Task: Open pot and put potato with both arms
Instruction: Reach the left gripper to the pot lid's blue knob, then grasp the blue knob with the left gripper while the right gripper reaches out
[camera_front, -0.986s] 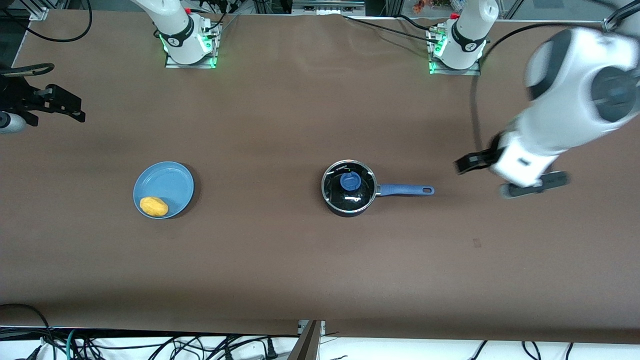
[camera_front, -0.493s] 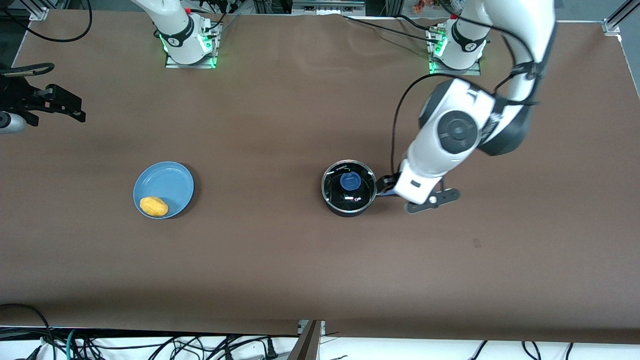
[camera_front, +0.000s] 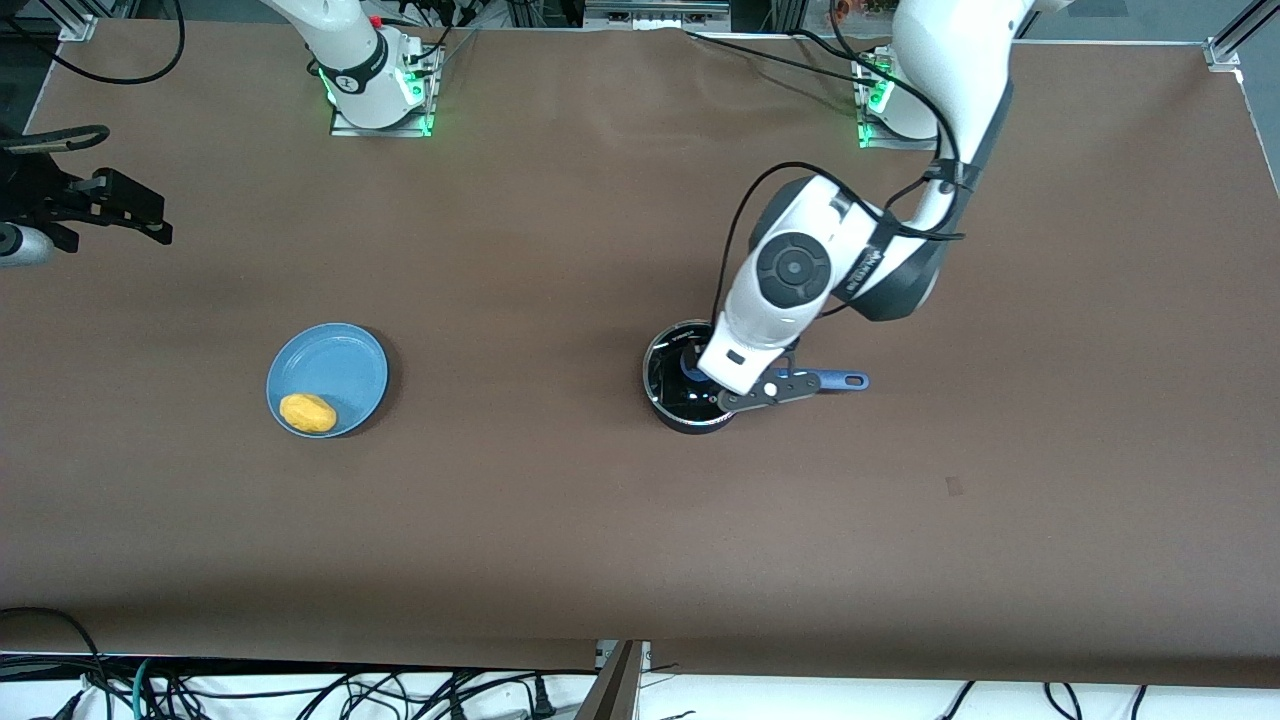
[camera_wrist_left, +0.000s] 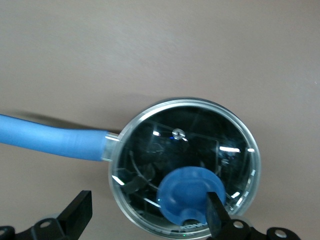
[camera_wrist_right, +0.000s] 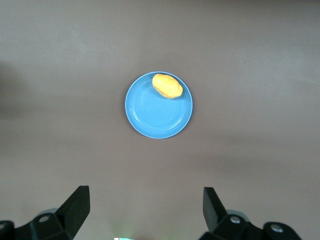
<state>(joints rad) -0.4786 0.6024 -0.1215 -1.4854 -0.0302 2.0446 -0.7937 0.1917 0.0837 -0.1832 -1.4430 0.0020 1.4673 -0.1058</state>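
Observation:
The black pot (camera_front: 680, 405) stands mid-table with its glass lid (camera_wrist_left: 195, 135) on and its blue handle (camera_front: 838, 379) pointing toward the left arm's end. My left gripper (camera_front: 706, 372) hangs open just over the lid. In the left wrist view the left gripper (camera_wrist_left: 148, 196) has one finger (camera_wrist_left: 216, 210) at the edge of the blue knob (camera_wrist_left: 186, 192) and the other outside the pot's rim. The potato (camera_front: 307, 412) lies on a light-blue plate (camera_front: 340, 362). My right gripper (camera_wrist_right: 145, 190) is open and empty, high over the table, looking down on the potato (camera_wrist_right: 167, 85).
The plate (camera_wrist_right: 157, 115) sits toward the right arm's end of the table. The black thing at that end's edge is my right gripper. Both arm bases (camera_front: 375, 85) stand along the edge farthest from the front camera. Cables hang below the edge nearest it.
My left arm has swung in from the left arm's end of the table and come over the pot lid. The pot, plate and potato have not moved.

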